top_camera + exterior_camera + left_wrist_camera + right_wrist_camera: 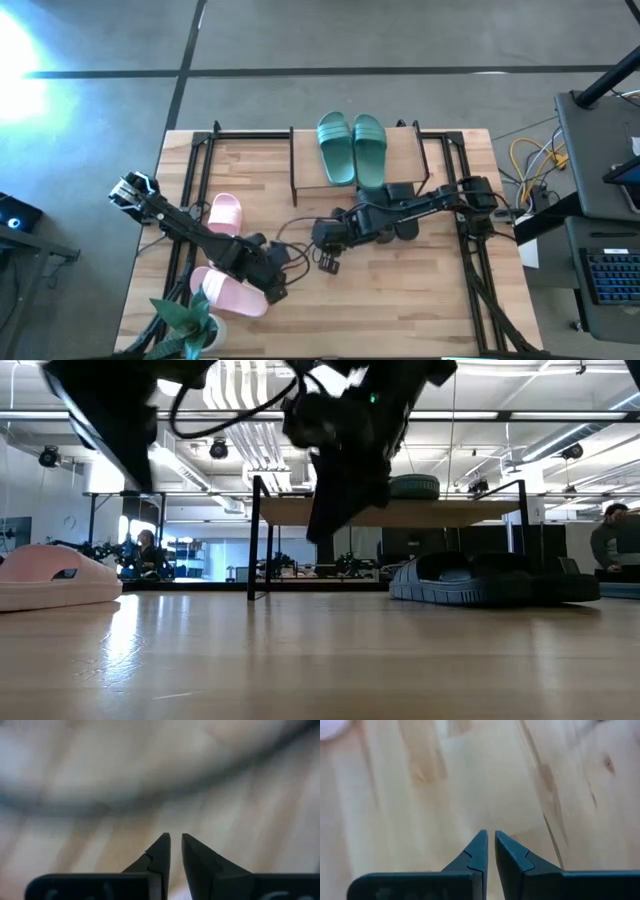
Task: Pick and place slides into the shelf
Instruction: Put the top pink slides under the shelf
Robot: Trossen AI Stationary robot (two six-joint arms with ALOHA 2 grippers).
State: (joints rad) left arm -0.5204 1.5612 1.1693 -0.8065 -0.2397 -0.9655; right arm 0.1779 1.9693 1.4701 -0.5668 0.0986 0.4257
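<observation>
Slides: pink pair (228,252) lies beside the left pincer (275,290), only one pointing toward the shelf (355,165). Left arm nearer. Both pincers, right pincer (328,262) included, clenched empty.

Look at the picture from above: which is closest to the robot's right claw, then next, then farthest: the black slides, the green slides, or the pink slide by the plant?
From the right gripper:
1. Black slides, just beside it, under the right arm.
2. Green slides, on the shelf at the table's back.
3. Pink slide, front left by the plant.

Teal pair (351,147) lies atop the shelf (310,170); pink slides (228,290) and black slides (403,205) lie on the table.
</observation>
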